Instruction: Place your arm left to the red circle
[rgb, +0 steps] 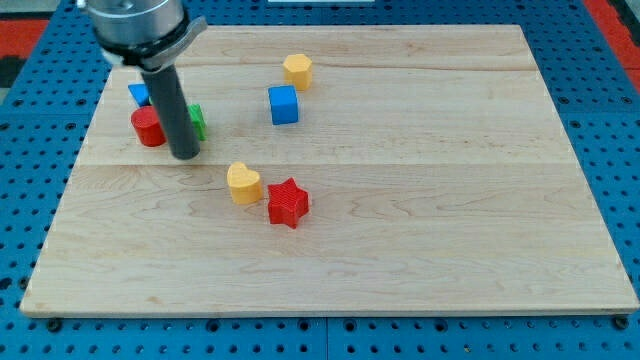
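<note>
Arm's end is a grey metallic cylindrical housing, glossy, with a flared darker collar beneath it. A straight dark rod, near black and smooth, drops from it; faint sheen along one side. My tip (186, 156) is blunt, flat-ended, same dark colour.

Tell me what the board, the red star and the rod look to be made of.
The board: pale wood, matte, with visible grain and seams between planks. The red star: probably moulded or printed plastic, uniform saturated colour, faint ridging on its sides. The rod: dark, smooth, likely metal or hard plastic; my tip rests on the board, just to the view's right of the red circle.
</note>
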